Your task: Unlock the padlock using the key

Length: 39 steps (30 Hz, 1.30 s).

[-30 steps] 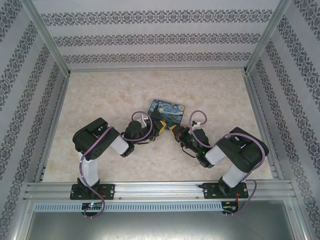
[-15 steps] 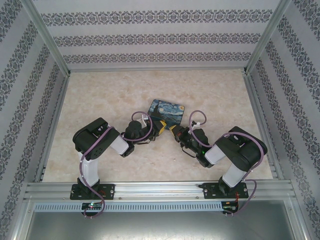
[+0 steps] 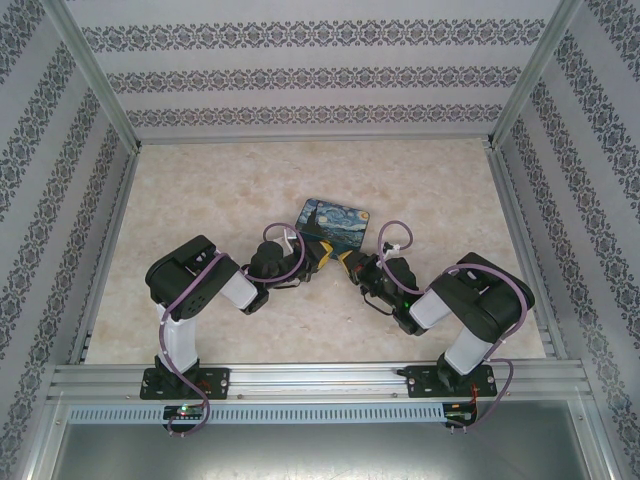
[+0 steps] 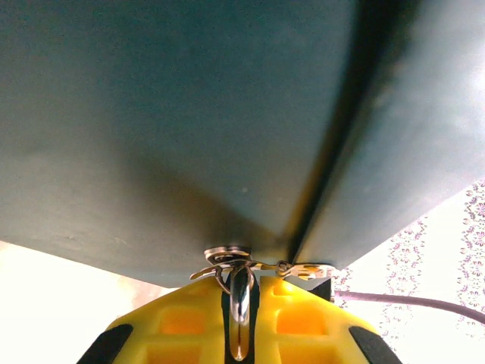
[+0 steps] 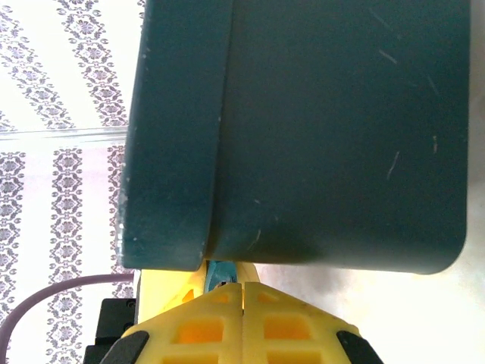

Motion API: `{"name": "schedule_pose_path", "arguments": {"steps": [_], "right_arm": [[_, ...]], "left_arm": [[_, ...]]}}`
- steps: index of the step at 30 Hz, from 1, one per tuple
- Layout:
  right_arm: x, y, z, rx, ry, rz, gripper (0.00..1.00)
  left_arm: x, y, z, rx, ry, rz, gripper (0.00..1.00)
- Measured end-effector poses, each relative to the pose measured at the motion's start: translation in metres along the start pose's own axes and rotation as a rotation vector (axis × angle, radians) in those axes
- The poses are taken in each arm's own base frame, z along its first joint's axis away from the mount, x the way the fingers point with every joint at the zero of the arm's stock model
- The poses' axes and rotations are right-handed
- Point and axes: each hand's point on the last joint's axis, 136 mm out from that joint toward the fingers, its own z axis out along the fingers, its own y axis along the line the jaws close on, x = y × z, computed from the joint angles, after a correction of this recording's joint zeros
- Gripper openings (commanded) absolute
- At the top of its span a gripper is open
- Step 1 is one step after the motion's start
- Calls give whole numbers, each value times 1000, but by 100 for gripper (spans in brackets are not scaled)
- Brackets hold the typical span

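Note:
Both grippers meet just in front of the painted tin (image 3: 333, 222), whose dark underside (image 4: 189, 114) looms over the left wrist view. My left gripper (image 3: 324, 252) (image 4: 241, 282) is shut on a silvery curved bar, the padlock (image 4: 240, 303). A wire ring at its top is part of the tin's latch. My right gripper (image 3: 346, 262) (image 5: 243, 287) is shut, its yellow fingertips pressed together. The padlock's teal end (image 5: 220, 273) sits just beyond those tips, under the tin (image 5: 326, 129). Nothing shows between the right fingers.
The marble-patterned table (image 3: 200, 200) is walled by patterned panels and a metal frame (image 3: 320, 380) along the near edge. The tin hangs close over both sets of fingertips. A purple cable (image 4: 409, 302) runs off to the right in the left wrist view.

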Motion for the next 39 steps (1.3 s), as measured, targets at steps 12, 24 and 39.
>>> {"name": "schedule_pose_path", "arguments": {"steps": [12, 24, 39], "right_arm": [[1, -1, 3, 4, 7, 0, 0], [1, -3, 8, 8, 7, 4, 0], [-2, 4, 9, -14, -9, -53, 0]], "left_arm": [[-1, 7, 1, -16, -4, -5, 0], [-3, 7, 4, -13, -12, -23, 0], [-6, 2, 5, 9, -35, -58, 0]]}}
